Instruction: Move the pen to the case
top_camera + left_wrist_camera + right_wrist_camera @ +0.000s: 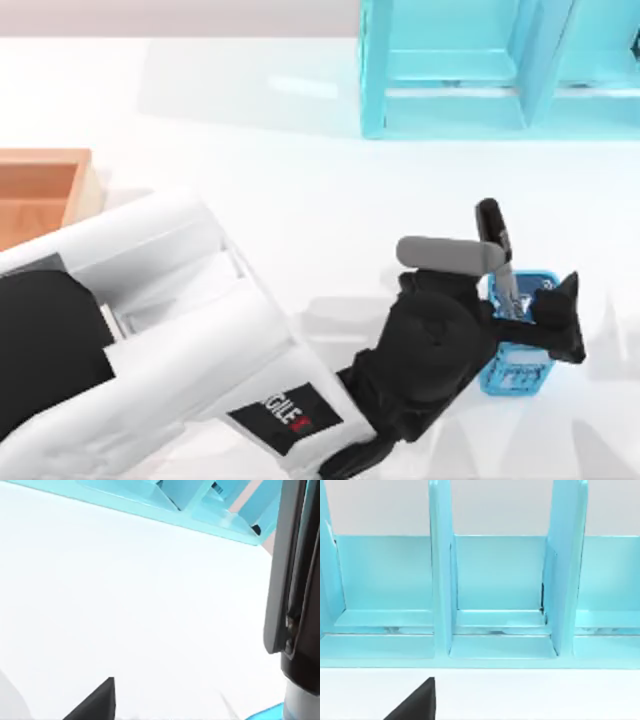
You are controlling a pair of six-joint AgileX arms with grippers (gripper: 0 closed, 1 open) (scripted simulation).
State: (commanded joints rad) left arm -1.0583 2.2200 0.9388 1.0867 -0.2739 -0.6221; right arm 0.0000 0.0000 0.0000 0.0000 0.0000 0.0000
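Observation:
The pen (499, 258) stands upright in a small blue mesh cup (520, 368) at the right of the table, its black cap well above the rim. My left gripper (525, 308) reaches across to the cup, open, with one finger (560, 318) on the pen's right. In the left wrist view the pen (295, 580) rises close by, and one dark fingertip (95, 706) shows apart from it. The case (40, 190), an orange-brown wooden tray, lies at the far left edge, partly behind my left arm.
A cyan shelf unit (500, 70) stands along the back right, and its compartments (495, 580) face the right wrist camera. One dark finger (417, 704) of my parked right arm shows there, over white tabletop. My bulky left arm (180, 330) covers the table's left and middle front.

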